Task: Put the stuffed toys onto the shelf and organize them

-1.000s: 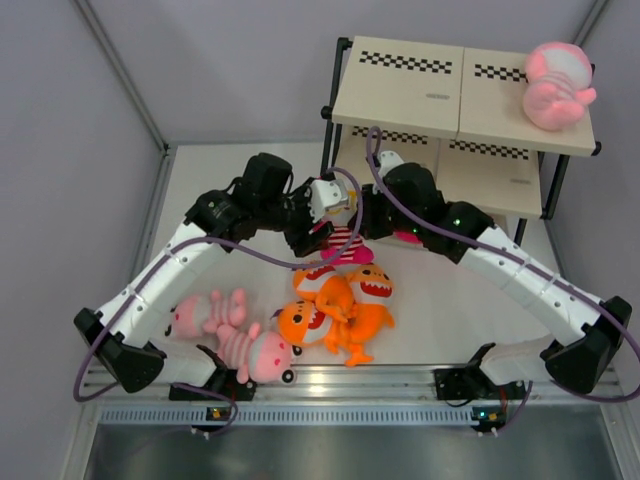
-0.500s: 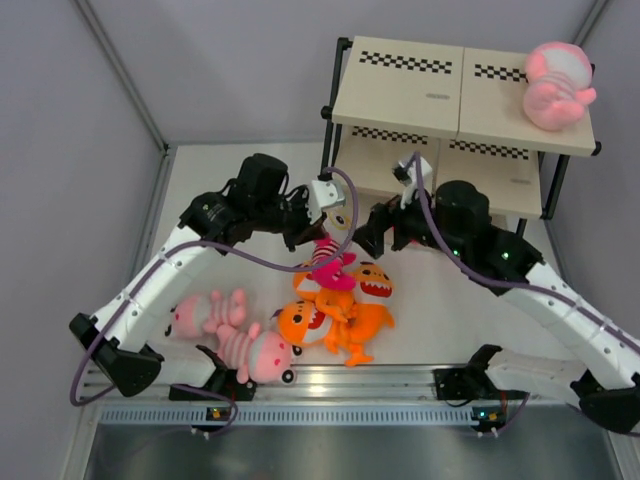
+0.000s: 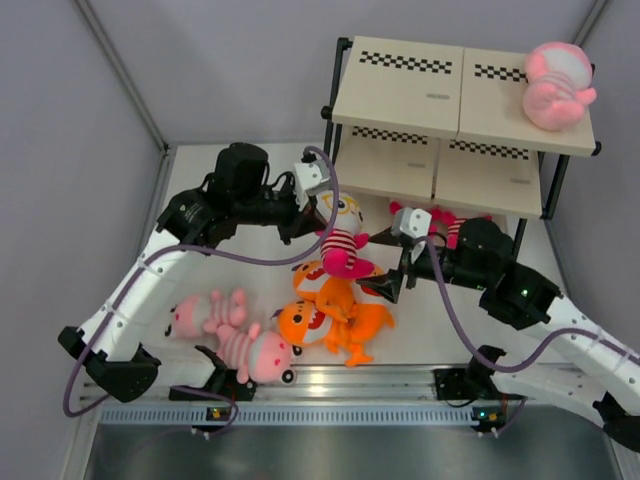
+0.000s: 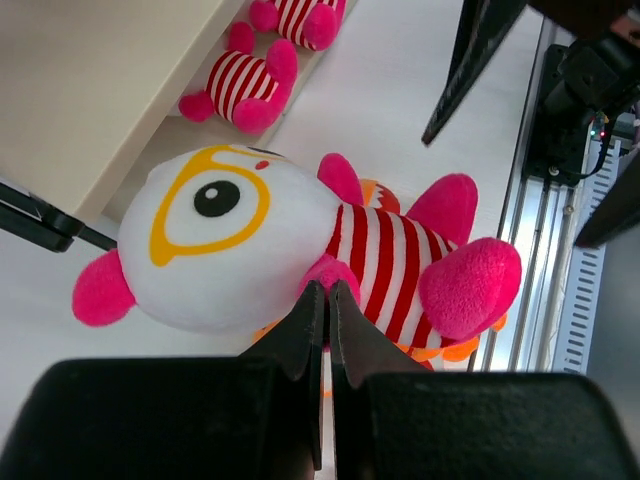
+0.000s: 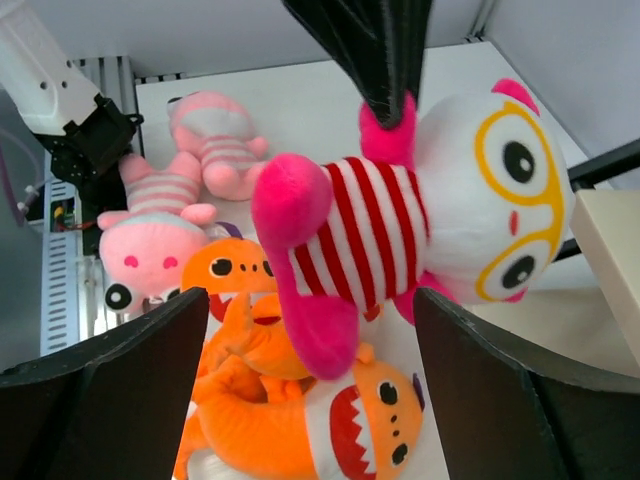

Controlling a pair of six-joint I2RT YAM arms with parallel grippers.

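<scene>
Step in hand: we hold the magenta toy (image 3: pixel 343 243) while the right gripper reaches to take it; we think it is better to go slowly, because the pinch is small.
Left gripper (image 4: pixel 322 292): closed tight on one pink arm of the toy only.
Right gripper (image 3: pixel 380 286): spread wide, empty, near the toy.
Toy's place: it hangs above the orange sharks (image 3: pixel 335 312), near the shelf.
Toy's look: white head, yellow-ringed eyes, red-white striped belly.

I could read no text, brand or number; the tiny dark marks (image 3: pixel 436 97) on the shelf (image 3: pixel 400 110) were illegible.
</scene>
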